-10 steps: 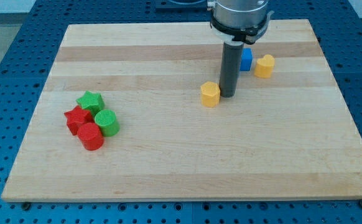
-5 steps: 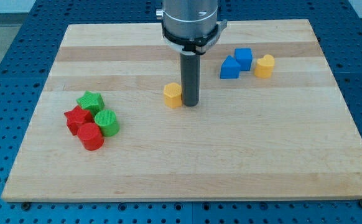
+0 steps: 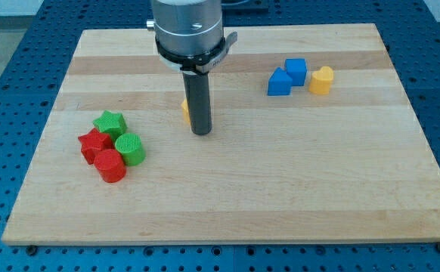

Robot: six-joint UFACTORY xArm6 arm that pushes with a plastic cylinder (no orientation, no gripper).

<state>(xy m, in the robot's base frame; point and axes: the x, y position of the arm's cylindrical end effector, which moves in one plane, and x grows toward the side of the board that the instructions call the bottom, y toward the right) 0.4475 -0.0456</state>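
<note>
Wooden board (image 3: 227, 204) on blue pegboard, my tip (image 3: 201, 133) touching a yellow block (image 3: 184, 110) – mostly hidden behind the rod, no fingers fitted.

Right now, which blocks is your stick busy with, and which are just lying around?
Busy with: my tip, right beside the yellow block, which the rod mostly hides.

Lying around: green star, green cylinder, red star, red cylinder, two blue blocks, yellow block.
</note>
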